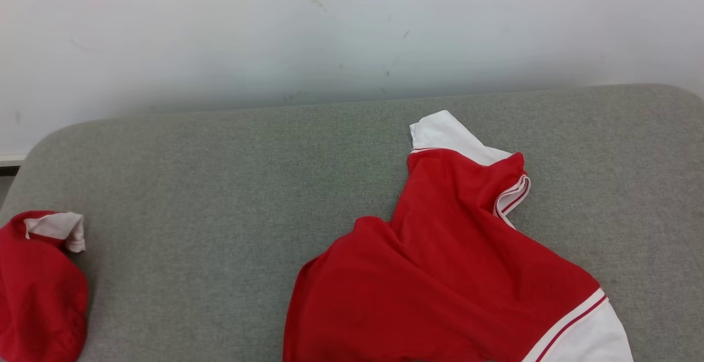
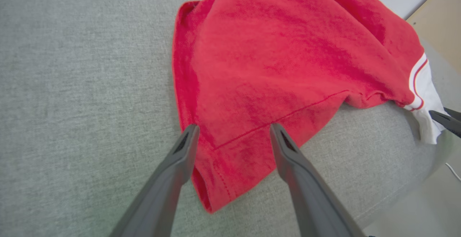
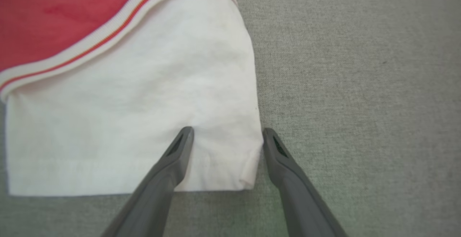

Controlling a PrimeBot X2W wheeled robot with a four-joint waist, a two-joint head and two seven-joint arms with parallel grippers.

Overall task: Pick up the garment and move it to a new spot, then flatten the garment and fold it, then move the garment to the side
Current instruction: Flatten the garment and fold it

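Garment (image 1: 440, 274) lies rumpled on grey bench (image 1: 209, 175), right of centre. Left pincer (image 2: 232, 133) spread over red hem (image 2: 223, 172) corner, right pincer (image 3: 227, 135) spread astride white sleeve (image 3: 137, 96) edge. Risk: shallow bite catches one layer only, cloth slips, garment lifts lopsided.

The left gripper (image 2: 233, 130) is open, with its two dark fingers spread wide. It hangs over the bottom corner of the red and white shirt (image 2: 288, 49), pointing along the red cloth. The right gripper (image 3: 227, 132) is open too. One of its fingers is over the shirt's white sleeve (image 3: 144, 103) and the other is just past the sleeve's edge. I cannot tell if the fingers touch the shirt.
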